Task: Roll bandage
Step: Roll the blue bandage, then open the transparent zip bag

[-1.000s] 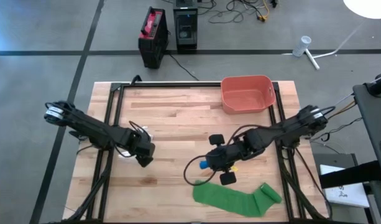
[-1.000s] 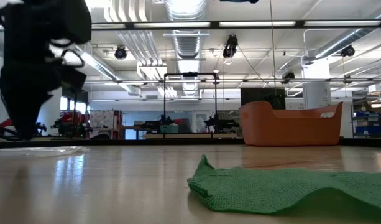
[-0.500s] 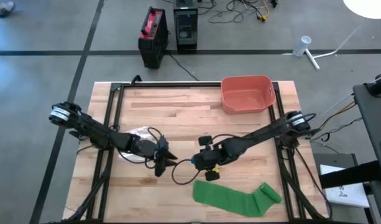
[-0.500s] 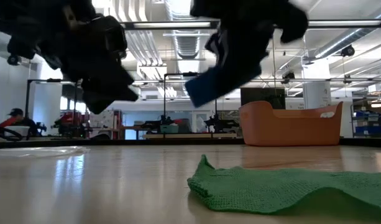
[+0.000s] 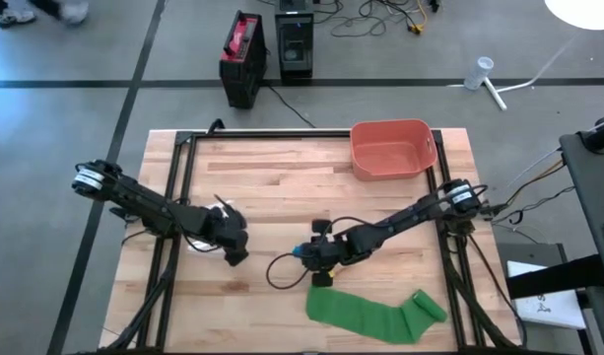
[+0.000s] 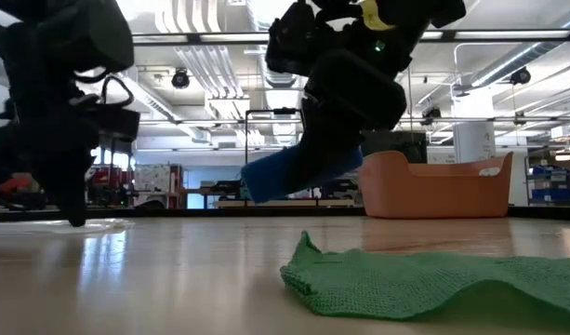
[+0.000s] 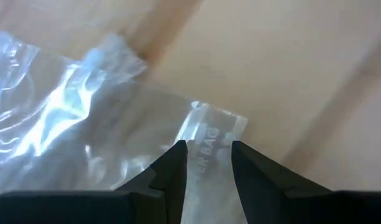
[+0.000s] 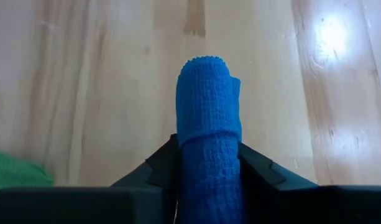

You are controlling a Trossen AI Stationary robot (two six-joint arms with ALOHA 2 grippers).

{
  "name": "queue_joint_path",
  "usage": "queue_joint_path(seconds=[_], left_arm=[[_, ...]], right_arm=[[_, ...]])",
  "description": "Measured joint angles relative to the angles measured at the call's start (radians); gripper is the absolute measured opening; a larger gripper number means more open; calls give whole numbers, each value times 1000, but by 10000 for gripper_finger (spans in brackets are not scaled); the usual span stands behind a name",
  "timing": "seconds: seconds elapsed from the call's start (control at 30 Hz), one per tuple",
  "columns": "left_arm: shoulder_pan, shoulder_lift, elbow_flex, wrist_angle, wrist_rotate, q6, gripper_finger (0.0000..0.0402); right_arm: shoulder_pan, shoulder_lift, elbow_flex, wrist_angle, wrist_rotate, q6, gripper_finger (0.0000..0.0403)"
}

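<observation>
The right pincer (image 8: 209, 165) is clamped on a rolled blue bandage (image 8: 209, 124). The roll sticks out past the two dark fingers (image 8: 162, 165). In the view from above, this pincer (image 5: 316, 258) hangs over the middle of the wooden table (image 5: 282, 168), just above one end of the green bandage (image 5: 375, 314). From the side, the blue roll (image 6: 298, 172) is up in the air, tilted, and not touching the table.

The green bandage (image 6: 424, 284) lies flat and unrolled at the near edge of the table. One end of it is bunched up.

The left pincer (image 7: 206, 168) is over a clear plastic bag (image 7: 84, 143) on the left side of the table. Its fingers (image 7: 178, 165) are a little apart, with the printed corner of the bag between them. I cannot tell if they are pinching the bag.

An orange tub (image 5: 392, 148) sits at the far side of the table.

The blue roll looks done and is being carried. I think it next has to be put down somewhere, maybe in the tub or the bag. The green bandage is not yet rolled, so after that a pincer would need to grab one end of it.
</observation>
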Motion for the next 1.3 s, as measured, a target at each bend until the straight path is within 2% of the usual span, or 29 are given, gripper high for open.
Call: queue_joint_path(seconds=[0.17,0.27,0.37,0.43,0.6,0.7,0.8,0.9,0.97,1.03,1.13,1.2,1.3], left_arm=[[0,3,-49,36,-81,-76,116],[-1,-1,-103,134,-129,-135,116],[0,0,-172,397,-173,-126,116],[0,5,-219,627,-171,-64,117],[0,4,-293,1221,-157,219,116],[-1,0,-292,1379,-115,373,116],[-1,-42,-260,1344,-112,457,116],[3,-96,-220,1096,-152,479,116],[4,-135,-180,855,-220,425,115],[4,-159,-146,591,-292,308,115],[4,-171,-133,321,-342,124,114],[4,-169,-147,294,-356,69,114],[5,-146,-204,363,-369,70,114]], right_arm=[[1,-8,6,52,3,22,157],[2,-6,6,72,-3,23,185],[0,-6,6,84,-4,25,213],[0,-6,6,86,-4,25,232],[0,-6,6,129,-4,21,271],[-3,-6,5,182,10,0,286],[-16,-6,5,231,81,-6,294],[-51,-6,5,257,136,30,293],[-84,-6,5,271,130,55,287],[-117,-6,4,271,127,53,279],[-160,6,-2,287,127,-7,268],[-178,36,-2,329,127,-92,262],[-185,119,10,412,91,-298,256]])
